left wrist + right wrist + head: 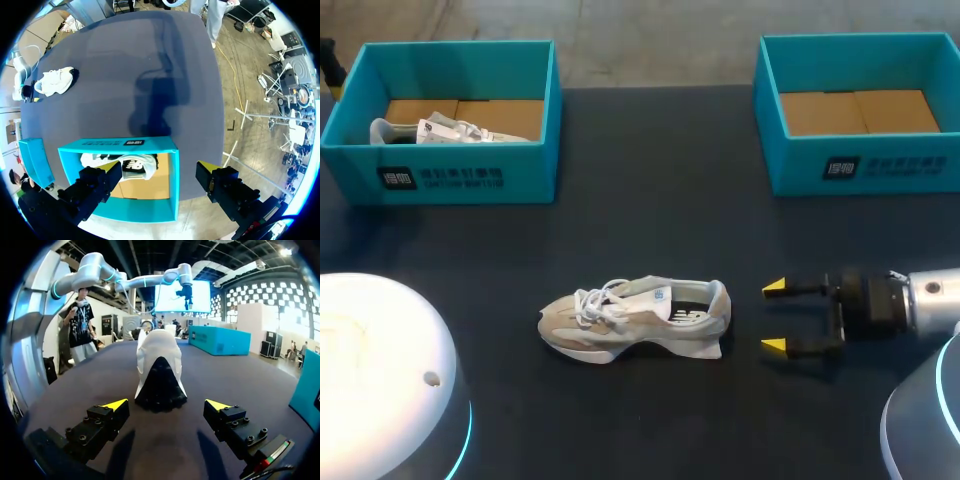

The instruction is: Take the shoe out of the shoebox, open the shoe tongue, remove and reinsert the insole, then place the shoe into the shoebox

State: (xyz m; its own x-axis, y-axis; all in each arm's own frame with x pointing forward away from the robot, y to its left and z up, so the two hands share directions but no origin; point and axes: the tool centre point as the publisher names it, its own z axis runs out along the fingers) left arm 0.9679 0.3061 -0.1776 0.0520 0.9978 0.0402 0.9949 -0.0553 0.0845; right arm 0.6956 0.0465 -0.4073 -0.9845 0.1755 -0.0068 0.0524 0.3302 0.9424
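A beige and white shoe (635, 318) lies on its sole in the middle of the dark table, toe to the left. My right gripper (775, 317) stands open just right of its heel, apart from it. In the right wrist view the heel of the shoe (159, 370) is straight ahead of the open right gripper (167, 405). My left gripper (162, 172) hangs open high above the left teal shoebox (120, 145), which holds a second shoe (127, 165). From up there the shoe on the table (55, 81) shows far off.
The left shoebox (450, 170) with the second shoe (450, 130) stands at the back left. An empty teal shoebox (865, 165) with a cardboard floor stands at the back right. The white arm bases (380, 370) fill the front corners.
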